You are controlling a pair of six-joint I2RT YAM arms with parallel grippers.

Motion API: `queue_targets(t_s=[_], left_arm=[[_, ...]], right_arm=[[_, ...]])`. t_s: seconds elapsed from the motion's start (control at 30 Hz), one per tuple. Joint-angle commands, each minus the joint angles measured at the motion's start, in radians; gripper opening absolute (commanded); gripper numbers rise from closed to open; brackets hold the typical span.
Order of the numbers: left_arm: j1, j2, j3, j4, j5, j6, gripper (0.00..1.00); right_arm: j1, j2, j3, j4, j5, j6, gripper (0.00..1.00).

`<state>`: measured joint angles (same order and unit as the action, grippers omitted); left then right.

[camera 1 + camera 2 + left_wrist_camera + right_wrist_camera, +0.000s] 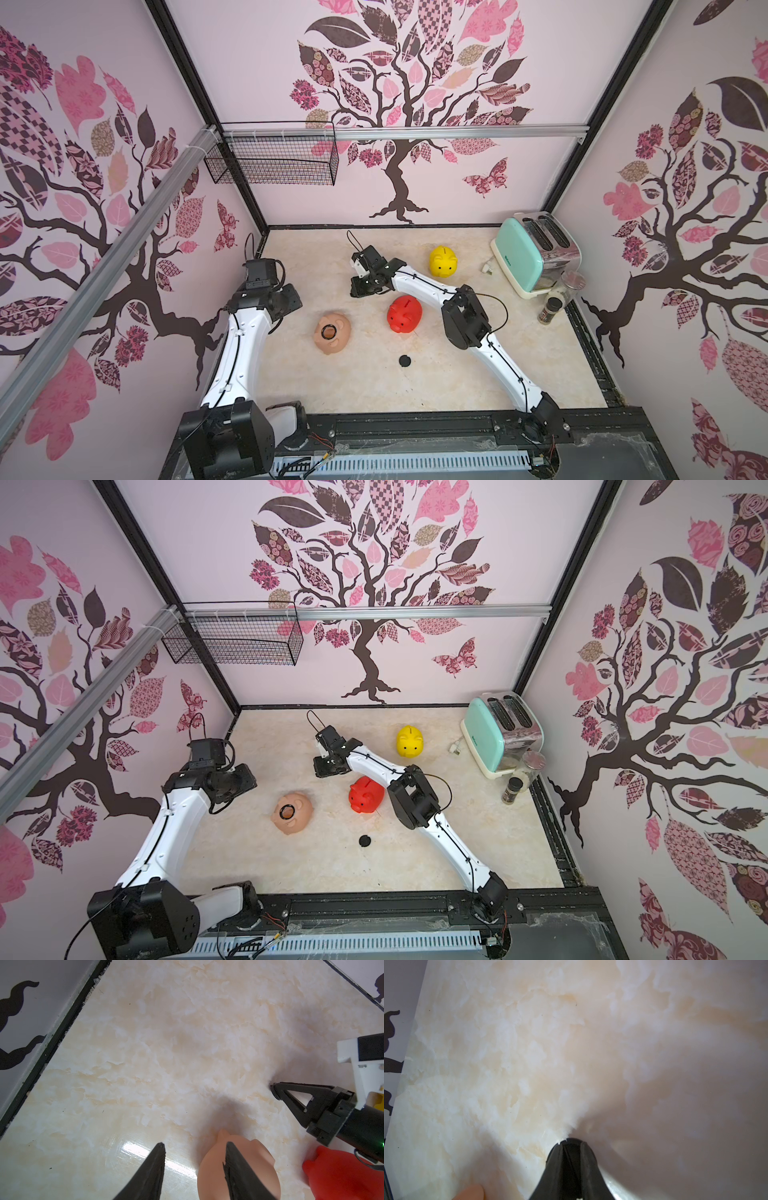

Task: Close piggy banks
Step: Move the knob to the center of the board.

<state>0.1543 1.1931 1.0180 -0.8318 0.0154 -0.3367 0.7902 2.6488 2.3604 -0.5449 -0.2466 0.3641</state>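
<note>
Left wrist view has the left hand hovering over the bench, its fingers spread with nothing between them. The peach-pink piggy bank lies just beneath, partly behind one finger. Across from it the right hand reaches low to the bench, its jaws pinched on a small dark round piece that pokes out at the tips, and the red piggy bank sits close by its arm. In both top views the peach-pink bank lies tipped over with its round belly hole facing up. The red one stands just beside the right forearm, and the yellow piggy bank stands farther back, apart from both arms. A loose black plug lies in front of the red bank. A mint-green toaster fills the far right corner, with its white cord plug beside it. A glass jar and a spice shaker stand along the right edge. A wire basket hangs on the back wall above the bench. Open bench runs along the front rail and in the far left corner, and walls close in the back and both sides.
</note>
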Motion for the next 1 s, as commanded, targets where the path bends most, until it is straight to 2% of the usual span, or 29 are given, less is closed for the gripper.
queue_targets(t_s=[0.0,0.43,0.6,0.7,0.97], left_arm=[[-0.004,0.01,0.0,0.004,-0.006,0.014,0.5],[-0.007,0.024,0.003,0.004,0.001,0.025,0.49],[-0.008,0.026,0.004,0.007,0.003,0.028,0.49],[-0.01,0.026,0.004,0.006,0.001,0.031,0.49],[-0.015,0.031,0.005,0.004,-0.003,0.032,0.49]], right_arm=[[0.004,-0.009,-0.026,-0.111,0.085,-0.045,0.2],[-0.012,-0.015,0.007,-0.223,0.324,-0.153,0.21],[-0.025,-0.03,0.001,-0.219,0.293,-0.155,0.22],[-0.025,-0.042,0.002,-0.217,0.28,-0.15,0.27],[-0.025,-0.078,0.002,-0.221,0.282,-0.143,0.28]])
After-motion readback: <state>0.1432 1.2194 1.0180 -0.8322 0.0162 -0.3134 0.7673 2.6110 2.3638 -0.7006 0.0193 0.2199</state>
